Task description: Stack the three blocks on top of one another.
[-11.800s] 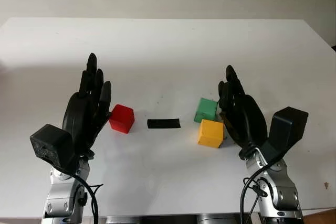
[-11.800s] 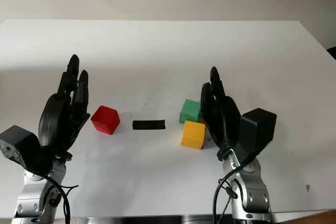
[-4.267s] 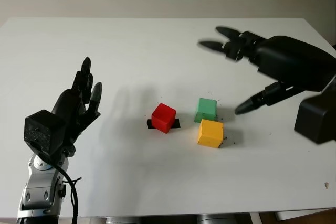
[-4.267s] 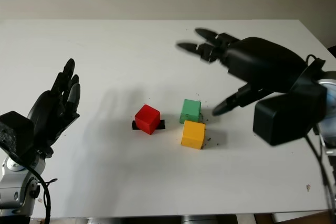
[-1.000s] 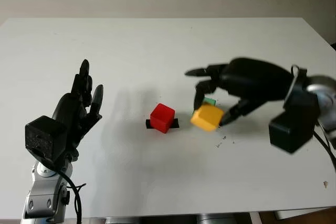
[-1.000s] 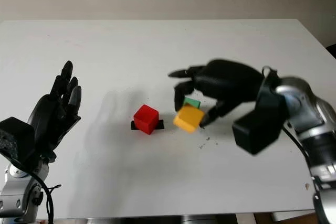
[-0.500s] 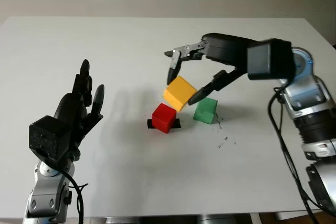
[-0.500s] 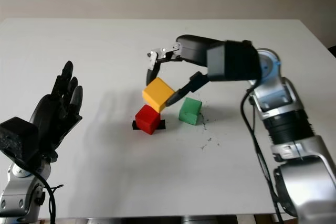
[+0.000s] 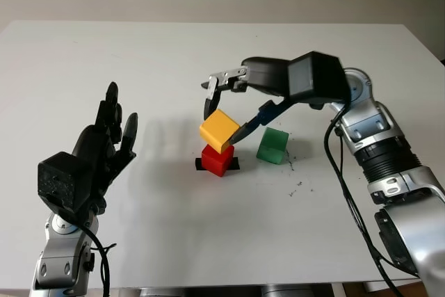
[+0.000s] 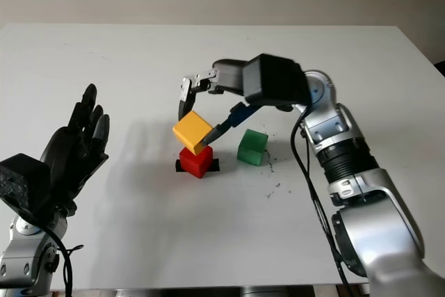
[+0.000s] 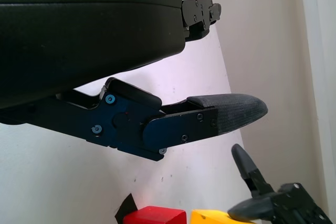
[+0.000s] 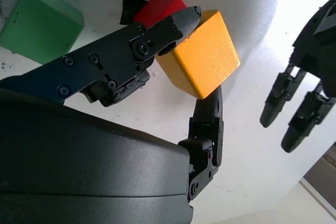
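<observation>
From the left eye view, the right hand (image 9: 224,117) reached in from the right and gripped the yellow block (image 9: 220,130) between its fingers, holding it tilted just above the red block (image 9: 217,159). The red block sat on a black strip (image 9: 234,164) near the middle of the white table (image 9: 222,227). The green block (image 9: 272,145) stood on the table just right of them, apart from both. The left hand (image 9: 104,144) was raised at the near left, open and holding nothing.

In the right eye view the same layout held.

The left wrist view showed the left hand's finger (image 11: 226,114) over the table, with the red and yellow blocks beyond it.

The right wrist view showed a fingertip (image 12: 184,19) pressed on the yellow block's side.
</observation>
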Available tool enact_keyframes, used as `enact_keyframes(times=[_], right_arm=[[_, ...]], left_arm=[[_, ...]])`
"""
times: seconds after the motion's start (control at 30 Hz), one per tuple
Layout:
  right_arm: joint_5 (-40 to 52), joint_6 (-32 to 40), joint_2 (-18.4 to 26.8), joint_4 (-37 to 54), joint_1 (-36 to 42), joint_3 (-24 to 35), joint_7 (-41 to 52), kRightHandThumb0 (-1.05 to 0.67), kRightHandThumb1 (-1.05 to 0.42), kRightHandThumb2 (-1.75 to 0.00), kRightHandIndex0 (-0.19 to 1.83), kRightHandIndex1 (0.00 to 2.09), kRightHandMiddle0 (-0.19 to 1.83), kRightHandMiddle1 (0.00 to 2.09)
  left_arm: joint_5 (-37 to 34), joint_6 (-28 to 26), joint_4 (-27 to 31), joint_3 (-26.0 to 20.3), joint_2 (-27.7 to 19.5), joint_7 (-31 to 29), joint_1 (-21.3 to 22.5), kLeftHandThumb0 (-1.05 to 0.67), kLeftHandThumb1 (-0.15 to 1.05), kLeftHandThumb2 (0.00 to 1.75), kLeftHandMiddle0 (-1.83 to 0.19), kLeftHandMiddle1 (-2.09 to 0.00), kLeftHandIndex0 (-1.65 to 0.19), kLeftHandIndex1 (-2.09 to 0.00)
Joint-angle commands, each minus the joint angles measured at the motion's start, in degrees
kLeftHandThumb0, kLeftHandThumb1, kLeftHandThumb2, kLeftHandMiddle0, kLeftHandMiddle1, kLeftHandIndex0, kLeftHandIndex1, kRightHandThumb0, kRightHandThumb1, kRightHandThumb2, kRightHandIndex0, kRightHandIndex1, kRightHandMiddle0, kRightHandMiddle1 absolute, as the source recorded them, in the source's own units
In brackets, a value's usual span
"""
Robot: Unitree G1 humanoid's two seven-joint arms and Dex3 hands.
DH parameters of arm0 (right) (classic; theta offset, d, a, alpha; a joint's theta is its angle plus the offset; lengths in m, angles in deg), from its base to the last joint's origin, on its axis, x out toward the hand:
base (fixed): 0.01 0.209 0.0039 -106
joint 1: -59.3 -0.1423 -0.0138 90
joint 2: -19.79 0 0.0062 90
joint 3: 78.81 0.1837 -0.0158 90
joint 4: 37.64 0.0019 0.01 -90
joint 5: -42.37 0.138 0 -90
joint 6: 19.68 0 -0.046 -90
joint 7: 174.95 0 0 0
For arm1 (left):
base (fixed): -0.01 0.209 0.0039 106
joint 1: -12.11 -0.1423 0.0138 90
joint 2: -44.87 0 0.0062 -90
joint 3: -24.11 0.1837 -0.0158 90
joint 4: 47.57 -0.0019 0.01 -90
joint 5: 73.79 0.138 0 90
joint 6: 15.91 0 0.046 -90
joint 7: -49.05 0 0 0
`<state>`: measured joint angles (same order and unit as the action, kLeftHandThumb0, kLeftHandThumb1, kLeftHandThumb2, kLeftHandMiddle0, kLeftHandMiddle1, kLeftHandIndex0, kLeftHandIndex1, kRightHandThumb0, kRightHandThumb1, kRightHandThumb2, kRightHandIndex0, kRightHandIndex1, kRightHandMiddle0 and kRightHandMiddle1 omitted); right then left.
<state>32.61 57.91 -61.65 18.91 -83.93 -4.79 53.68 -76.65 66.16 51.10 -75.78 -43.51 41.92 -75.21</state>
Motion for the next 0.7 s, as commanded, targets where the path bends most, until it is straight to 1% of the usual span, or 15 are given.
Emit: enact_keyframes(times=[0.0, 0.2, 0.37, 0.67], right_arm=[[-0.7, -1.3, -0.4, -0.9, -1.8, -0.4, -0.5, -0.45, -0.95, -0.05, 0.16, 0.05, 0.40, 1.40], [-1.6, -1.4, -1.6, -4.2, -2.2, -0.3, -0.3, -0.45, -0.95, -0.06, 0.14, 0.04, 0.39, 1.40], [-2.4, -3.1, -1.9, -6.7, -2.5, -0.4, -0.2, -0.45, -0.96, -0.06, 0.13, 0.04, 0.37, 1.42], [-2.3, -5.2, -2.0, -8.6, -2.4, -0.3, 0.4, -0.46, -0.96, -0.05, 0.13, 0.05, 0.36, 1.46]], left_arm=[[0.1, 0.6, 0.7, -0.1, -0.3, 0.0, 0.3, -0.77, 1.05, 0.61, 0.15, -0.06, 0.15, -0.06], [1.0, 0.5, 1.7, -0.2, -1.2, -0.2, -0.3, -0.75, 1.05, 0.63, 0.14, -0.06, 0.14, -0.06], [1.2, 0.0, 2.1, -0.2, -1.4, -0.1, -0.4, -0.78, 1.05, 0.63, 0.15, -0.05, 0.15, -0.05], [1.0, -0.7, 2.9, -0.2, -1.2, -0.1, -0.9, -0.78, 1.05, 0.62, 0.14, -0.05, 0.14, -0.06]])
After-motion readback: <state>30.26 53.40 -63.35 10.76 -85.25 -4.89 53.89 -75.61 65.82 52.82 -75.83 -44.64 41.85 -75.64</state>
